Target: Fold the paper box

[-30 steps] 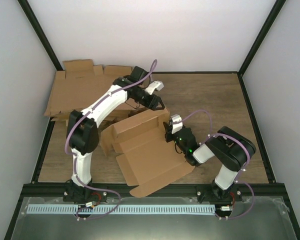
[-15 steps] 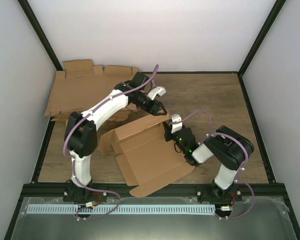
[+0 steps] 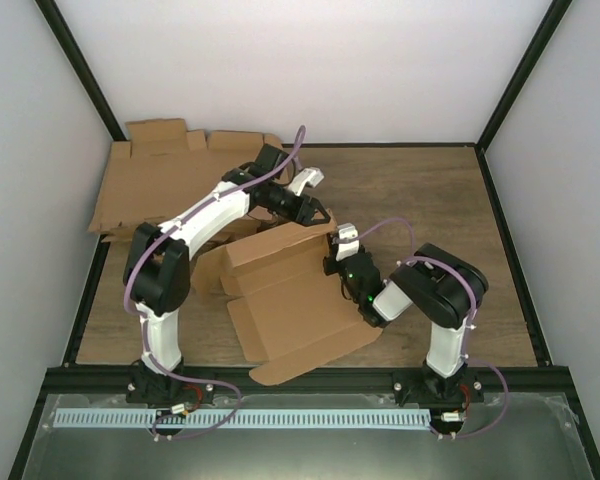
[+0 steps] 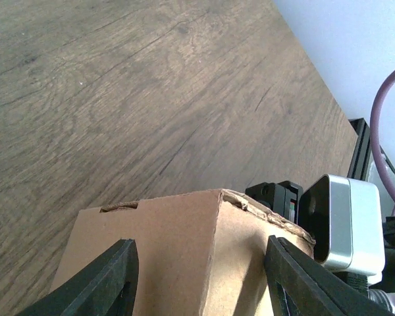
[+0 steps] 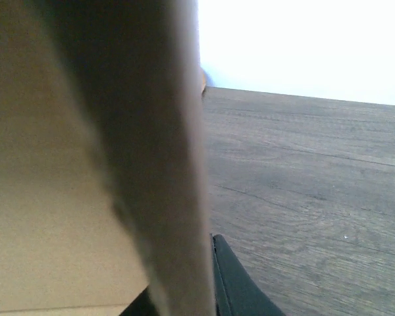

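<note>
Right gripper seemingly pinches the paper box — left gripper gapes.

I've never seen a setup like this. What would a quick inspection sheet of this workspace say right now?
Surface: wooden table, dark grain.
Job's things: paper box, partly folded, with its far wall raised and its near flaps lying flat.
Clutter: pile of flat cardboard blanks in the far left corner.
Grippers: left gripper open, its fingers over the box's raised far corner; right gripper shut, seemingly pinching the box's right wall.
Cables: purple cables loop along both arms; no snag seen.
Surroundings: white walls and black frame posts; a white slotted strip and a grey surface along the near edge.
</note>
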You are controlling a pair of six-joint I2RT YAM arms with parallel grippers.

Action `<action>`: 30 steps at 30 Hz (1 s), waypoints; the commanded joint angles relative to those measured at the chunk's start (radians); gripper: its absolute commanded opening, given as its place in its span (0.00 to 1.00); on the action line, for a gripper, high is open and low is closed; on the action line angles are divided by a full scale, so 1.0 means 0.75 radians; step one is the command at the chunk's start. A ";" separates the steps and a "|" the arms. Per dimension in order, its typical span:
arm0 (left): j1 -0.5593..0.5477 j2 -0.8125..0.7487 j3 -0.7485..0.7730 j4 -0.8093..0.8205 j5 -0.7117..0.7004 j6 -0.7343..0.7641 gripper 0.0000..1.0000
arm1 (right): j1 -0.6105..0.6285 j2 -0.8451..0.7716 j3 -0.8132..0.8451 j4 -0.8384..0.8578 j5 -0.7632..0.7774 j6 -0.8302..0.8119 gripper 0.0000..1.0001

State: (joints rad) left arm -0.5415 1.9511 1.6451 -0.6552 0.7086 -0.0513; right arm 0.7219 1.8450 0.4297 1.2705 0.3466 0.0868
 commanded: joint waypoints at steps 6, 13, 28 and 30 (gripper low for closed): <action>-0.020 0.039 -0.156 -0.091 0.056 -0.005 0.56 | -0.001 0.068 0.104 0.022 0.107 0.002 0.11; -0.018 -0.005 -0.228 -0.069 0.015 -0.028 0.57 | 0.000 0.012 0.064 0.080 0.083 0.007 0.11; -0.015 -0.067 -0.354 0.008 0.007 -0.065 0.57 | -0.001 -0.066 -0.016 0.139 0.007 0.005 0.22; -0.012 -0.064 -0.340 0.015 -0.003 -0.074 0.57 | -0.001 -0.110 -0.055 0.161 -0.018 -0.011 0.25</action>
State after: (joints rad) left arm -0.5419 1.8565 1.4410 -0.4770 0.7788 -0.1184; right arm 0.7277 1.8286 0.4282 1.3262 0.3447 0.0902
